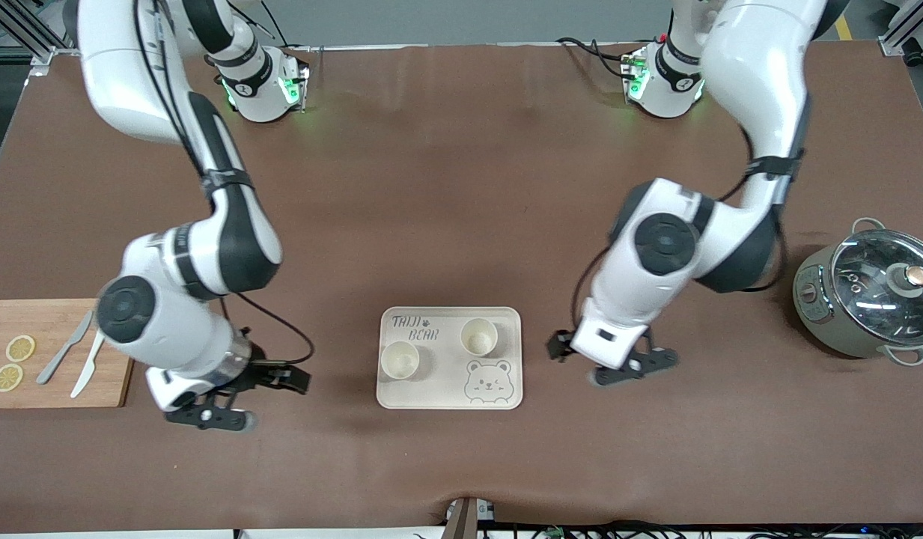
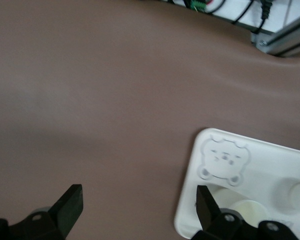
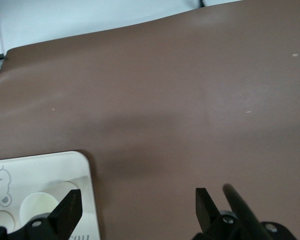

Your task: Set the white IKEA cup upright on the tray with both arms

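The cream tray [image 1: 431, 389] with grey lettering and a bear face lies mid-table, near the front camera. Two white cups stand upright on it: one [image 1: 400, 360] nearer the camera, one [image 1: 477, 336] beside the lettering. My left gripper [image 1: 632, 367] is open and empty, high over the bare table beside the tray, toward the left arm's end. My right gripper [image 1: 210, 418] is open and empty, high over the table toward the right arm's end. The left wrist view shows open fingers [image 2: 70, 205], the tray [image 2: 270, 160] and a cup [image 2: 250, 210]. The right wrist view shows the tray [image 3: 45, 167] and a cup [image 3: 37, 206].
A wooden cutting board [image 1: 57, 389] with two lemon slices [image 1: 19, 348] and two pieces of cutlery [image 1: 64, 348] lies at the right arm's end. A grey pot with a glass lid [image 1: 873, 296] stands at the left arm's end.
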Tool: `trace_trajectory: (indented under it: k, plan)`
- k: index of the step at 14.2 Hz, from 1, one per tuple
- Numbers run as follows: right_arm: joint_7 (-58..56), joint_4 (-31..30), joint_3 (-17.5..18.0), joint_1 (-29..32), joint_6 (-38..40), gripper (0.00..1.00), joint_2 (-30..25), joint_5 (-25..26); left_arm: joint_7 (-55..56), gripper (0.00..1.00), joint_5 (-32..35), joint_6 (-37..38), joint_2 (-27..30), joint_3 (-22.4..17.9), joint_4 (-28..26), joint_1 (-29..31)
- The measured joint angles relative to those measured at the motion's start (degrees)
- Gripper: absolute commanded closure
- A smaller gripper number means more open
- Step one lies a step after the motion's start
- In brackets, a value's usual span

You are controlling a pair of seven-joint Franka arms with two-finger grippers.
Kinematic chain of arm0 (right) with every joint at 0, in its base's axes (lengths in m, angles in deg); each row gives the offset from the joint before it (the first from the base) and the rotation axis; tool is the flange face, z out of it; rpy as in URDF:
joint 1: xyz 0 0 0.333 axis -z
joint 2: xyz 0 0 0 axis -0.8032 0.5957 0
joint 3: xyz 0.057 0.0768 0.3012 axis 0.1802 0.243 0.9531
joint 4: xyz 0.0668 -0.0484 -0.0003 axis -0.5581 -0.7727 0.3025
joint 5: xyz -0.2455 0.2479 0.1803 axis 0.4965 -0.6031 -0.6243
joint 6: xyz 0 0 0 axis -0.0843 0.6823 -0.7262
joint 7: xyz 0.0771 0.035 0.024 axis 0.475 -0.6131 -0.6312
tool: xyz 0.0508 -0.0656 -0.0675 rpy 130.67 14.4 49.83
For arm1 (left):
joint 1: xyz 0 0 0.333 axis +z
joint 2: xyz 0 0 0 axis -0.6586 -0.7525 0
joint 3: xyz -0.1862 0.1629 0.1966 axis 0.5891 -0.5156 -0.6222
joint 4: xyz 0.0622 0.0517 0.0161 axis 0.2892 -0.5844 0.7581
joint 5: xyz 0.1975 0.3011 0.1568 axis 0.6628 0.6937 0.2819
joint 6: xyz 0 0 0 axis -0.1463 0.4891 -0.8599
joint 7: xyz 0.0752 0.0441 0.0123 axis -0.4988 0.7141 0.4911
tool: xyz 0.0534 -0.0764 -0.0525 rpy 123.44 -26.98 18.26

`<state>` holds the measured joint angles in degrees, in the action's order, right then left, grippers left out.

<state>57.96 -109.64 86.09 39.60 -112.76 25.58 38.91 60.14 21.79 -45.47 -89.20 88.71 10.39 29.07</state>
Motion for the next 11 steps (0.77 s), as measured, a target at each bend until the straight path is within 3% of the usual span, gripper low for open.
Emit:
trace_trajectory:
  k: [5,8,11]
  plan:
    - [-2.80,-3.31,-0.25,5.37,3.53,0.00,-5.32,1.03,-21.07,0.00,-0.34,-0.28,-1.42,-0.03,-2.44,11.18]
    - [-6.04,-10.72,-0.45,7.99,3.20,0.00,-11.63,2.21,-29.55,0.00,-0.34,-1.25,-3.54,-0.04,-4.04,14.29]
    - [-8.99,-19.17,-0.52,10.29,2.57,0.00,-19.21,2.27,-30.36,0.00,-0.35,-1.23,-2.33,0.12,-4.22,15.27]
